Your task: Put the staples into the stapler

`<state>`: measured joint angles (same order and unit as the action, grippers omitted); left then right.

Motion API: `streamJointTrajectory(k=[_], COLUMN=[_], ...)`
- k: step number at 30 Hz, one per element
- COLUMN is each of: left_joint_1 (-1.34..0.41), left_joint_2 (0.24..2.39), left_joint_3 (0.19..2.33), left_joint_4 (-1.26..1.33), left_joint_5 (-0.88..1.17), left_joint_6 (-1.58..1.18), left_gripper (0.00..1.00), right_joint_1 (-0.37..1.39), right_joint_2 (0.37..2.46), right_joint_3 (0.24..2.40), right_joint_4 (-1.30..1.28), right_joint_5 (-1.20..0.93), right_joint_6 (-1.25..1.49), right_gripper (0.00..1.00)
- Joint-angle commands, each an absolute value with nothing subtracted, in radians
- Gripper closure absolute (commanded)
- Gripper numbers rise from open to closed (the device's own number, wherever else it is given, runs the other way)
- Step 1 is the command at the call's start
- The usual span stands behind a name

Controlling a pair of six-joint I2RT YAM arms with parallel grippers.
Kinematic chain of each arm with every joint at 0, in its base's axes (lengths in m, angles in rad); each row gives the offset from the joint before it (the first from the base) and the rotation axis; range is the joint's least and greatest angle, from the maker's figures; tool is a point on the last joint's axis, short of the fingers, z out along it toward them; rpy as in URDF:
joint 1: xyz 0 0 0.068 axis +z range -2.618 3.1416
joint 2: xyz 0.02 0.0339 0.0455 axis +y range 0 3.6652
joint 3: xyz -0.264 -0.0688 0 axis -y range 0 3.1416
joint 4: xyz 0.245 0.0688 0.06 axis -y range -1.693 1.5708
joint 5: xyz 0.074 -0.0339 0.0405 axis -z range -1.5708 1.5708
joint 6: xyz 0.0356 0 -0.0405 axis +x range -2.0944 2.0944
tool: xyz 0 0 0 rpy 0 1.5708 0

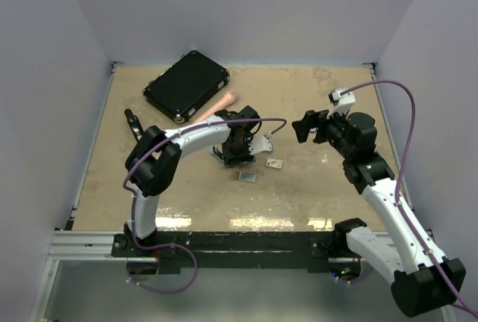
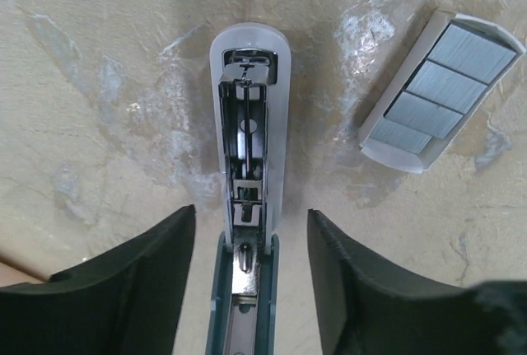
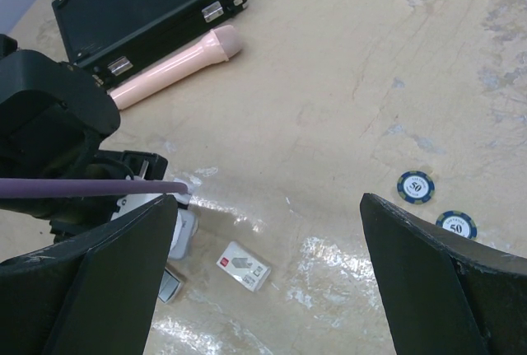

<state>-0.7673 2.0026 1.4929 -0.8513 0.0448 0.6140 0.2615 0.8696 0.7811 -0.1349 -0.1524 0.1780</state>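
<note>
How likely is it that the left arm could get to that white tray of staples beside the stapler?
Probably yes. The tray of staples lies close beside the open stapler, which sits between the left arm's parted jaws. Only bare table separates them, and nothing is gripped.

From where I stand I count one stapler [image 2: 247,149], one white tray [image 2: 394,156] with four blocks of staples [image 2: 449,87] in it, two blue poker chips [image 3: 416,186], one small white box [image 3: 244,266], one black case [image 3: 148,1], one pink stick [image 3: 177,67] and two robot arms [image 1: 190,137].
</note>
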Motion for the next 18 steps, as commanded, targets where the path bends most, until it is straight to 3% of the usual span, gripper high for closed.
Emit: streamJointTrajectory(k=[1, 10, 14, 18], left_joint_1=[-0.772, -0.724, -0.602, -0.413], left_joint_2=[1.918, 1.683, 1.528, 1.342], left_joint_3=[1.494, 1.445, 1.373, 1.302], left_joint_4=[-0.822, -0.592, -0.409, -0.342], left_joint_5=[0.021, -0.045, -0.109, -0.255], left_joint_6=[0.601, 0.396, 0.204, -0.083], left_gripper=[0.35, 0.22, 0.02, 0.0], right_joint_1=[0.262, 0.261, 0.261, 0.262], right_joint_2=[0.847, 0.816, 0.818, 0.793], right_joint_3=[0.779, 0.79, 0.822, 0.827], right_joint_4=[-0.106, -0.089, -0.112, -0.132], right_joint_5=[-0.166, -0.117, -0.103, -0.092], right_joint_6=[0.178, 0.184, 0.201, 0.207], right_gripper=[0.01, 0.01, 0.01, 0.01])
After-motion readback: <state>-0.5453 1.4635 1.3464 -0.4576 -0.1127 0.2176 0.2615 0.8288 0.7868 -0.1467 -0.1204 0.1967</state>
